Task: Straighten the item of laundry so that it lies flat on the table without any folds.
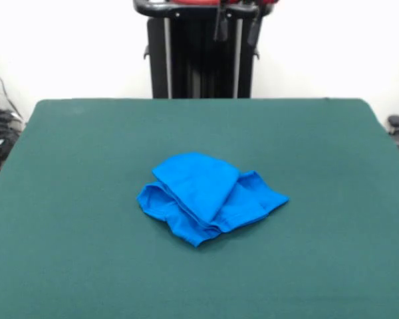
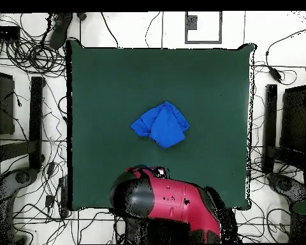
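The large rectangular table (image 1: 73,199) with its dark green felt-like top is far wider than the garment and bare apart from it. The red and black robot arm (image 2: 171,201) sits drawn back over the table edge nearest its base in the overhead view, well apart from the cloth; its gripper (image 1: 238,30) shows only as dark tips at the upper margin of the front view, and the fingers stand apart. The small bright blue short-sleeved T-shirt (image 1: 206,196) lies near the middle of the table, bunched into a compact heap: one broad rounded flap is folded over the top, with layered edges stacked along its lower left side in the front view. No print or lettering is visible. The heap's long axis runs roughly left to right in the front view, tilted slightly, with a pointed corner reaching toward the right. In my judgement, unfolding has not yet begun. To do it well, the gripper should take only the top flap at its free edge, lift low, and draw it outward away from the stacked layers, without dragging the whole heap.
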`<state>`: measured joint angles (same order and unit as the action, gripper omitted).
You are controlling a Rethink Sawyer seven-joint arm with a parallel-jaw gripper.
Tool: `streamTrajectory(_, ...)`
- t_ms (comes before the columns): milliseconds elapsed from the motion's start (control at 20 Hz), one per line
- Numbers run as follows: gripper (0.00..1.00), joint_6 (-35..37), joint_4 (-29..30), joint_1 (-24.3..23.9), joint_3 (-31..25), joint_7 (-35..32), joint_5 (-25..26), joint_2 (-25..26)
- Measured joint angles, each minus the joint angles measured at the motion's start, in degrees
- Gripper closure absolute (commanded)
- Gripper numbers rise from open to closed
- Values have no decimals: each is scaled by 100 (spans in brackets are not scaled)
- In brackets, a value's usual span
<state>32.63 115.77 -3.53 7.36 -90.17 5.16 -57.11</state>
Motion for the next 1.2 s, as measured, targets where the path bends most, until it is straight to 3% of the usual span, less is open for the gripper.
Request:
streamTrajectory(650,0,-696,-270,-261,99,0,-48,924)
streamTrajectory(1200,0,-718,-538,-337,134,0,-423,1303)
